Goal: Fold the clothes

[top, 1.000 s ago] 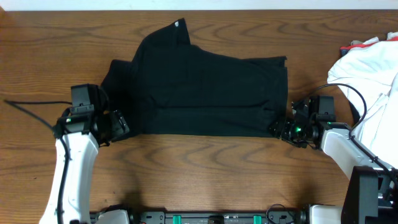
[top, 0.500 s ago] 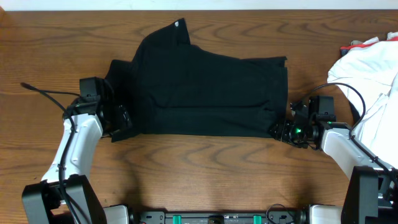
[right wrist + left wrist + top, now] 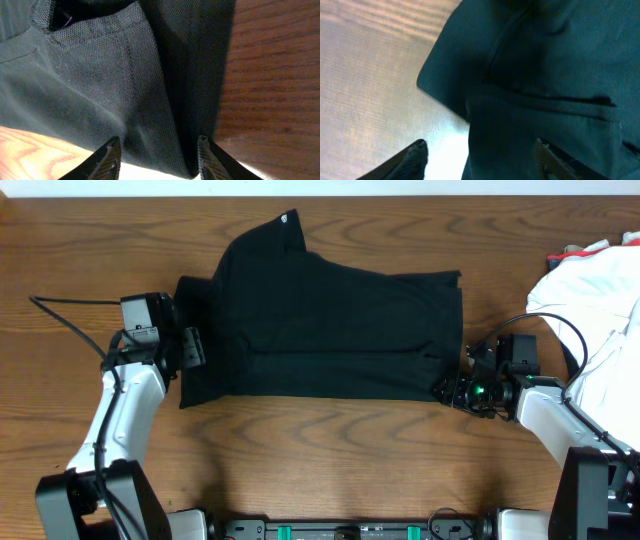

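Left tool point(image 3: 192, 348) straddles the black shirt point(image 3: 330, 330) at its 9 o'clock edge, jaws apart, gripping nothing. Right tool point(image 3: 447, 390) sits half-spread over the 4 o'clock corner (pinching or not, I cannot tell). With the shirt spread mid-bench point(image 3: 330, 470), each tool should catch every layer before lifting.

Black shirt point(image 3: 545, 75) on wooden table point(image 3: 365, 75), left pincer point(image 3: 480, 152) tips apart

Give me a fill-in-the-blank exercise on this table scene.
The shirt lying on the table is ___ in colour. The heap of cloth at the table's right edge is ___. The table itself is made of ___.
Missing words: black; white; wood.
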